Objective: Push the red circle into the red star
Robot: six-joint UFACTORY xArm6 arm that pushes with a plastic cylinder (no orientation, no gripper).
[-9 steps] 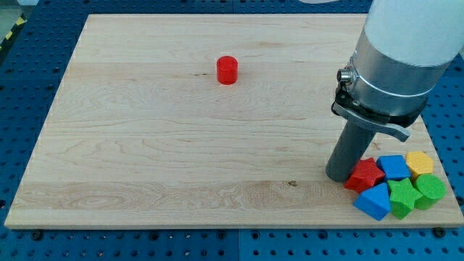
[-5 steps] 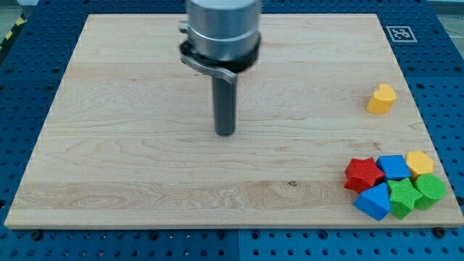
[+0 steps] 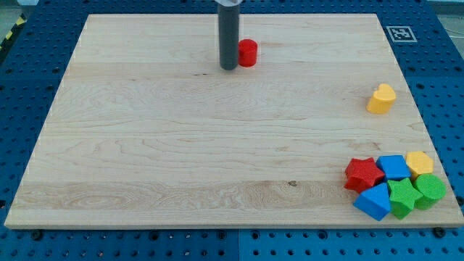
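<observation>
The red circle (image 3: pixel 248 53), a short cylinder, stands near the view's top, a little right of the middle of the wooden board (image 3: pixel 145 145). My tip (image 3: pixel 229 67) sits right against its left side, touching or nearly touching it. The red star (image 3: pixel 363 175) lies at the bottom right of the board, at the left end of a cluster of blocks, far from the circle and the tip.
Next to the red star lie a blue square-ish block (image 3: pixel 394 167), a yellow block (image 3: pixel 420 162), a blue block (image 3: pixel 374 201), a green star (image 3: pixel 403 197) and a green block (image 3: pixel 431 188). A yellow heart-like block (image 3: pixel 381 98) sits alone at the right.
The rod moved from the bottom-right cluster to the board's middle, then up to the circle's left side. The red circle now stands slightly further right and up.
</observation>
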